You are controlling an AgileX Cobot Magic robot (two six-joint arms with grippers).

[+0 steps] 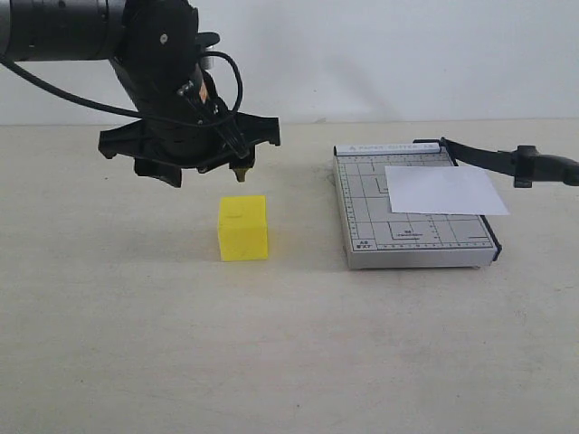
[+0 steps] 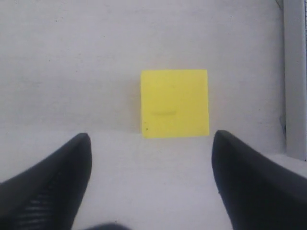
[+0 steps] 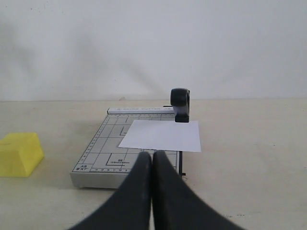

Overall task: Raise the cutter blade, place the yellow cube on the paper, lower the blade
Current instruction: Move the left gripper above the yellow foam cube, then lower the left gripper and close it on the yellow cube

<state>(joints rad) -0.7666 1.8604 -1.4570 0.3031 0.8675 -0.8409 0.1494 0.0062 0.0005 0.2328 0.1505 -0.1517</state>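
Observation:
The yellow cube (image 1: 242, 228) (image 2: 175, 103) (image 3: 19, 153) rests on the table to the left of the grey trimmer board (image 1: 369, 231) (image 3: 96, 160). My left gripper (image 1: 206, 172) (image 2: 151, 137) hovers open above and in front of the cube, with nothing between its fingers. The paper (image 1: 444, 190) (image 3: 162, 135) lies on the board's right part, overhanging its edge. The cutter blade (image 1: 493, 159) is raised, its black handle (image 3: 181, 103) lifted above the board. My right gripper (image 3: 152, 155) is shut and empty, short of the board's near edge; it does not show in the exterior view.
A pale wall runs behind the beige table (image 1: 289, 362). The left arm's black body and cable (image 1: 109, 36) hang over the table's back left.

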